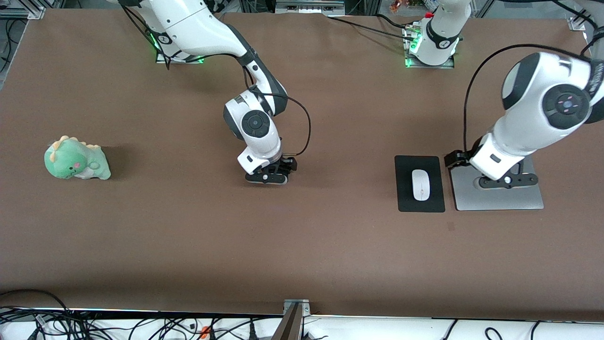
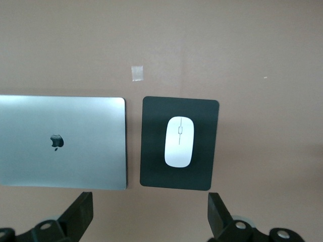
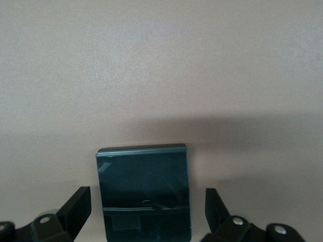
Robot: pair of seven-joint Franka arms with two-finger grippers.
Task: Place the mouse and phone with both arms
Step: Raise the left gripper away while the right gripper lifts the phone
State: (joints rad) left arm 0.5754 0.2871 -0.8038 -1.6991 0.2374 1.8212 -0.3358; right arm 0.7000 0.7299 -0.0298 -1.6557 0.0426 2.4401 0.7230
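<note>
Item 1: small white oval glossy plastic mouse (image 1: 421, 184) with a thin grey line down its middle. Lies on a flat black rectangular mouse pad (image 1: 406, 194), within its edges, toward the left arm's end of the bench. Also seen in the left wrist view (image 2: 179, 141), on the pad (image 2: 151, 146).

Item 2: dark glossy rectangular phone (image 3: 144, 194) with rounded corners. Lies flat on the bench under the right gripper, between its two fingers and touching neither. In the front view it is hidden by that gripper.

Item 3: right gripper (image 1: 267, 178), black, two-fingered, on the white jointed arm based at the top of the front view. Sits low over the middle of the bench, directly above the phone. Fingers (image 3: 75, 206) spread wide, holding nothing.

Item 4: left gripper (image 1: 507, 181), black, two-fingered. Hangs over a closed silver laptop (image 1: 495, 200). Fingers (image 2: 81, 212) spread wide, holding nothing.

Item 5: closed silver laptop, as above, with a dark logo on its lid (image 2: 57, 141). Lies just beside the mouse pad, a narrow gap between them, nearer the left arm's end.

Item 6: green plush dinosaur toy (image 1: 75, 159) with pale spikes and a pink cheek. Stands toward the right arm's end of the bench, well apart from everything else.

Item 7: brown matte bench (image 1: 302, 255), carrying all of the above.
</note>
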